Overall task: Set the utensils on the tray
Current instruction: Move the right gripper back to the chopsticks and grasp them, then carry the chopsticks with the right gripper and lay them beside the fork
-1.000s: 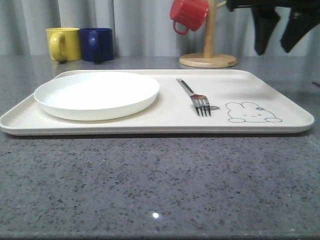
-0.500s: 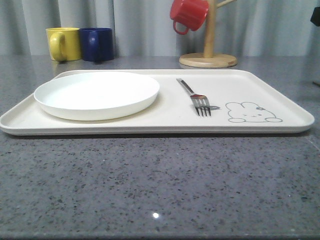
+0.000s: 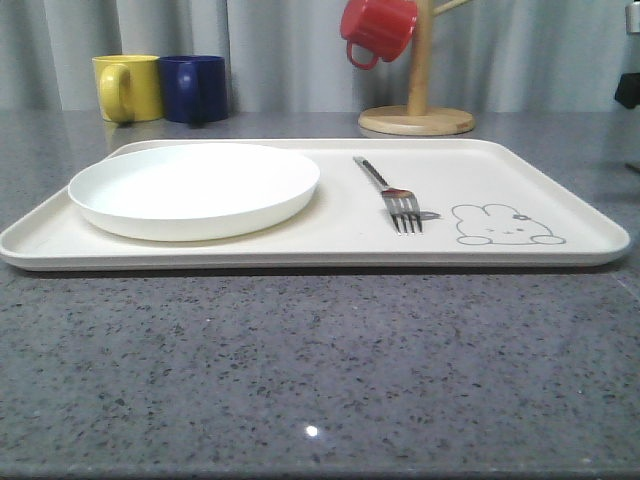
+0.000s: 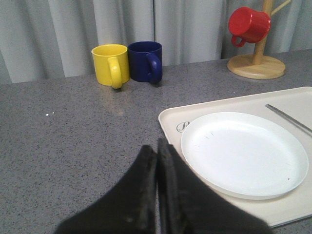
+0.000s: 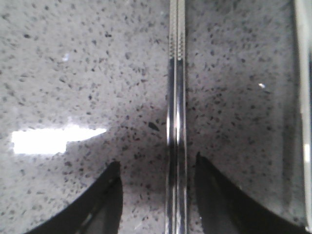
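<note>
A silver fork [image 3: 395, 195] lies on the cream tray [image 3: 560, 180], tines toward the rabbit drawing; its handle [image 4: 287, 118] also shows in the left wrist view. A pair of silver chopsticks [image 5: 176, 97] lies side by side on the grey counter. My right gripper [image 5: 157, 165] hangs open just above them, one finger on each side and the chopsticks nearer one finger [image 5: 214, 195]. My left gripper [image 4: 157, 146] is shut on nothing, above the counter beside the tray's corner [image 4: 170, 119].
A round white plate [image 3: 195, 185] takes up the tray's left half. Yellow [image 3: 127, 88] and blue [image 3: 193, 89] mugs stand behind the tray. A red mug [image 3: 377, 28] hangs on a wooden mug tree [image 3: 416, 120]. A slim silver strip [image 5: 303, 97] lies near the chopsticks.
My right arm, seen high at the front view's top right a second ago, has left that spot; only a dark piece shows at the right edge now. The tray, plate and fork have not moved.
</note>
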You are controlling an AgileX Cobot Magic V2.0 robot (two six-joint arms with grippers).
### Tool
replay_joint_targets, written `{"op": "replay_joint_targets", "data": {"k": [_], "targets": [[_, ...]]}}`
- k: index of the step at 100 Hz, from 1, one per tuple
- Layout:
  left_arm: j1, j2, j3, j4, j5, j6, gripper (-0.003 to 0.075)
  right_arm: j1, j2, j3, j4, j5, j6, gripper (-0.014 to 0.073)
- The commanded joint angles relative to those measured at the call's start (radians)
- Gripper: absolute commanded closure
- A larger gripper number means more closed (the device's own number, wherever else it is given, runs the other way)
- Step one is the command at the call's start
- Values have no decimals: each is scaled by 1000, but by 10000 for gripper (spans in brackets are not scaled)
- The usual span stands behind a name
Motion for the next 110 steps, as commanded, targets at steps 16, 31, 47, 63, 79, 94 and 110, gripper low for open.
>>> {"op": "replay_joint_targets", "data": {"k": [16, 31, 47, 63, 79, 94, 110], "targets": [[3, 8, -28, -13, -69, 0, 739, -5, 2, -22, 0, -21, -13, 237], [3, 8, -28, -13, -69, 0, 739, -5, 8, -22, 0, -11, -13, 358], [3, 8, -28, -13, -69, 0, 739, -5, 8, -22, 0, -1, -12, 552], [3, 8, -28, -13, -69, 0, 739, -5, 7, -22, 1, -1, 0, 625], [3, 8, -28, -13, -69, 0, 739, 0, -32, -30, 2, 1, 28, 625], [3, 8, -28, -13, -69, 0, 739, 24, -118, -32, 5, 2, 92, 625], [3, 8, -28, -13, -69, 0, 739, 107, -183, -43, 5, 1, 161, 625]]}}
